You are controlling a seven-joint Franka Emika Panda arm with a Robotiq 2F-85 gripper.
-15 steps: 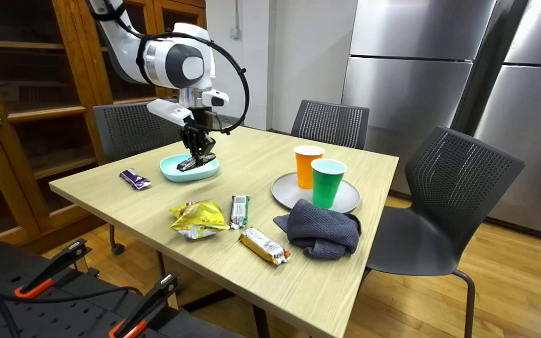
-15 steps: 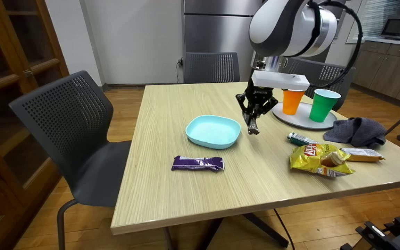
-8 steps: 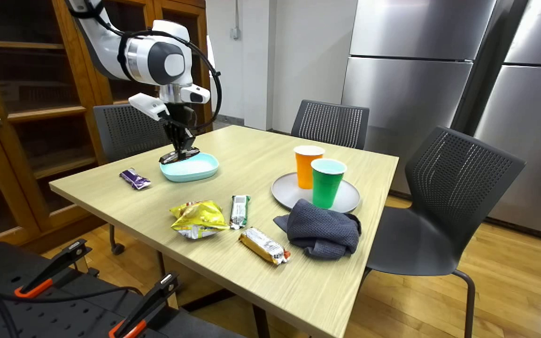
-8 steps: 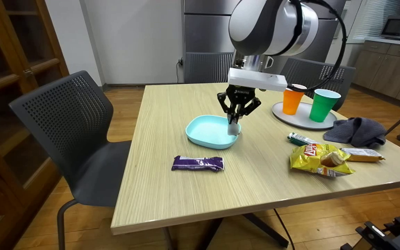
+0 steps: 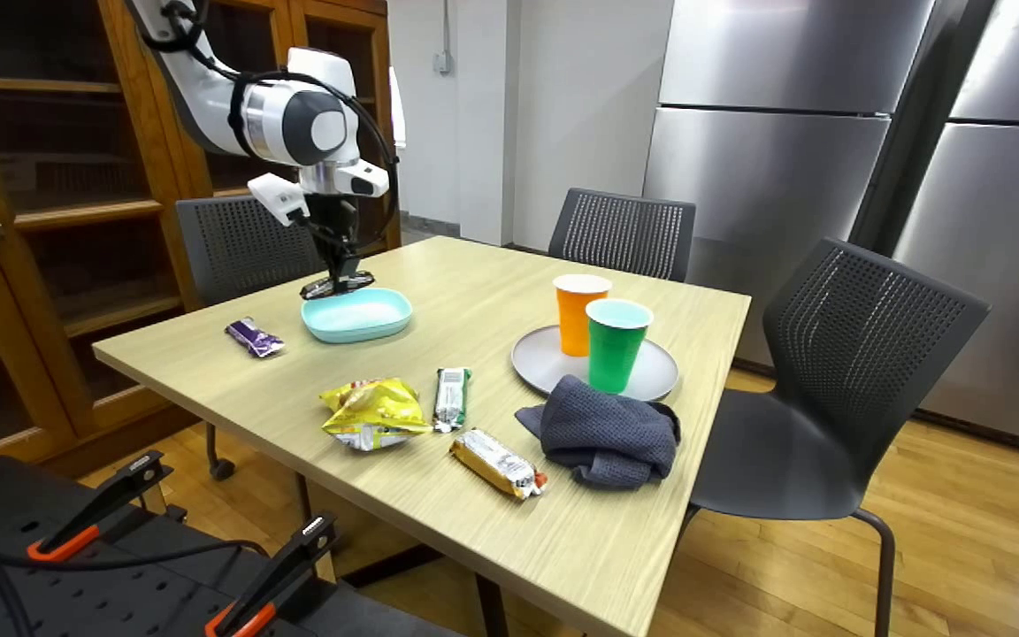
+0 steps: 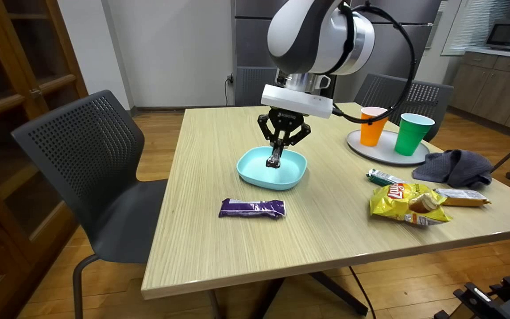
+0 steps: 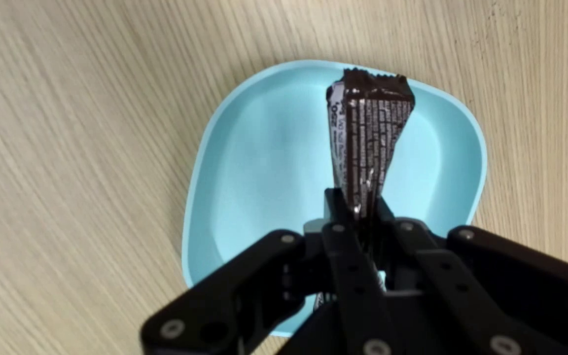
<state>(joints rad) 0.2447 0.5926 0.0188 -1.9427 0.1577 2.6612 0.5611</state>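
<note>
My gripper [image 7: 360,212] is shut on a dark brown wrapped bar [image 7: 370,128], gripped near its middle. In the wrist view the bar's far end crosses the rim of a light blue shallow bowl [image 7: 264,162], and its near part is mostly hidden by the fingers. In both exterior views the gripper [image 6: 278,144] holds the bar [image 6: 273,160] above the bowl [image 6: 255,177]; the bar also shows over the bowl's far edge [image 5: 322,288]. The bowl's inside shows no other thing. A purple wrapped bar [image 6: 251,208] lies on the table beside the bowl.
A yellow chip bag [image 5: 377,416], a green bar [image 5: 451,398] and a gold bar [image 5: 496,462] lie on the table. A grey plate [image 5: 534,358] bears an orange cup [image 5: 570,327] and a green cup [image 5: 613,354]. A dark cloth [image 5: 607,433] lies beside it. Chairs surround the table.
My gripper has carried the brown bar leftward in both exterior views, from beside the bowl to over it. In the last half second it has stayed at about the same height. The other things have not moved.
</note>
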